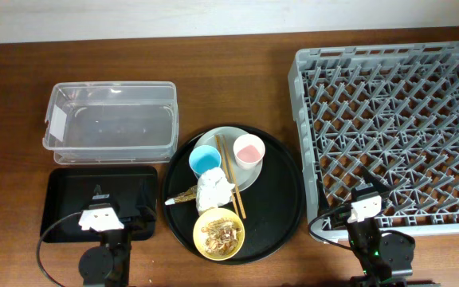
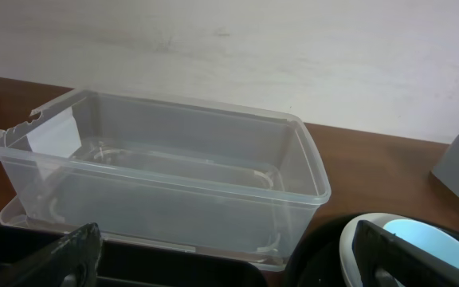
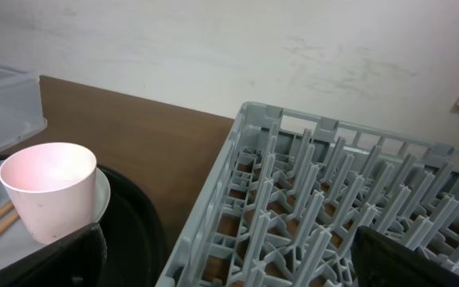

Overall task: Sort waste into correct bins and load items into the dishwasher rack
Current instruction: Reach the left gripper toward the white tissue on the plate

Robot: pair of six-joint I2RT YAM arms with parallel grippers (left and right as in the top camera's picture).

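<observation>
Task looks at zero: nothing sorted, nothing loaded. Clear plastic box (image 1: 114, 119) & shallow black tray (image 1: 72, 195), both on the left, hold nothing. Dishwasher rack (image 1: 389, 119) on the right looks bare.

Everything sits on the round black tray (image 1: 281, 209) in the centre:
- blue cup (image 1: 204, 159), pink cup (image 1: 248, 148) & chopsticks (image 1: 229, 179) on the grey-white plate (image 1: 228, 135)
- crumpled tissue (image 1: 213, 191) & gold-brown wrapper (image 1: 183, 196) just below
- yellow bowl (image 1: 199, 233) w/ food scraps (image 1: 220, 231) at the front

Left gripper (image 2: 225, 243): fingers wide apart, empty, over the shallow tray's near edge. Right gripper (image 3: 229, 255): also spread, empty, by the rack's front edge.

Left to do: 3 waste items, 5 dish items.
</observation>
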